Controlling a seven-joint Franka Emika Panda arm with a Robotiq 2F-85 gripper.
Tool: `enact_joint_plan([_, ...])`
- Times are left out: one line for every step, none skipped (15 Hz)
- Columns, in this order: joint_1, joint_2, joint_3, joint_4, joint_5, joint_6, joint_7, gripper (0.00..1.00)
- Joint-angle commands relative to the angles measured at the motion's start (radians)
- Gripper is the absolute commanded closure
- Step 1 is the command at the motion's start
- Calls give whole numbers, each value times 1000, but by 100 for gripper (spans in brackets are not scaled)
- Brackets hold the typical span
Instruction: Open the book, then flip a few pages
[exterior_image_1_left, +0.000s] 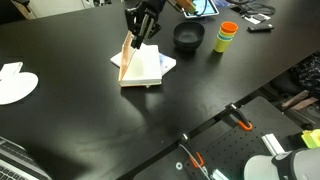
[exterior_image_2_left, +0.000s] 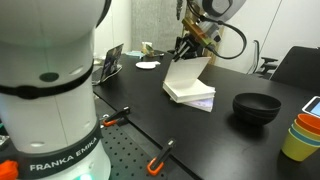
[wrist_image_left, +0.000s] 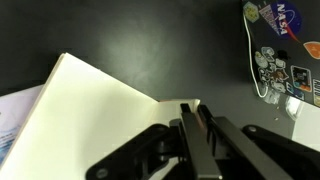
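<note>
Centre of the black table (exterior_image_1_left: 70, 130), slightly above mid-frame in an exterior view: the book (exterior_image_1_left: 148, 68) lies flat, with loose pale sheets under it sticking out at its corners. Cover (exterior_image_1_left: 127, 57) swung up and standing steeply along the book's left edge. Seen side-on in an exterior view, it rises almost upright from the white pages (exterior_image_2_left: 196, 96). Gripper (exterior_image_1_left: 137, 40) comes down from the top of frame onto the raised cover's upper edge. Wrist view: both fingers (wrist_image_left: 187, 135) enter from the bottom edge, pressed together on the corner of the cover; the book's cream pages fill the lower left of that frame. Pincer closed, pinching the cover; I cannot tell whether any page is caught with it. Black bowl (exterior_image_1_left: 188, 37) sits right of the book, near but apart. Stack of coloured cups (exterior_image_1_left: 226, 37) stands just right of the bowl. Flat white disc (exterior_image_1_left: 14, 85) lies at the far left edge, well apart from the book. Laptop lid with stickers (wrist_image_left: 281, 58) shows at the upper right of the wrist view.
</note>
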Motion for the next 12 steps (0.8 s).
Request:
enact_joint_plan([59,-19,26,-3,2,65,26,87])
enact_joint_plan([76,-21,32,-1,-9,93,41,87])
enact_joint_plan([93,-20,38,4,-21,121,58,87])
enact_joint_plan([110,-17,43,10,-38,151,80,87])
enact_joint_plan([125,-15,49,15,-56,177,104,87])
enact_joint_plan([140,-12,54,22,-78,199,132,86])
enact_joint_plan([154,-9,59,28,-105,226,159,85])
enact_joint_plan([166,-5,64,34,-131,249,188,84])
enact_joint_plan([176,0,68,41,-161,267,220,83])
enact_joint_plan([185,5,72,47,-187,289,245,81])
enact_joint_plan([193,10,74,55,-213,309,276,69])
enact_joint_plan([200,16,76,68,-242,320,305,56])
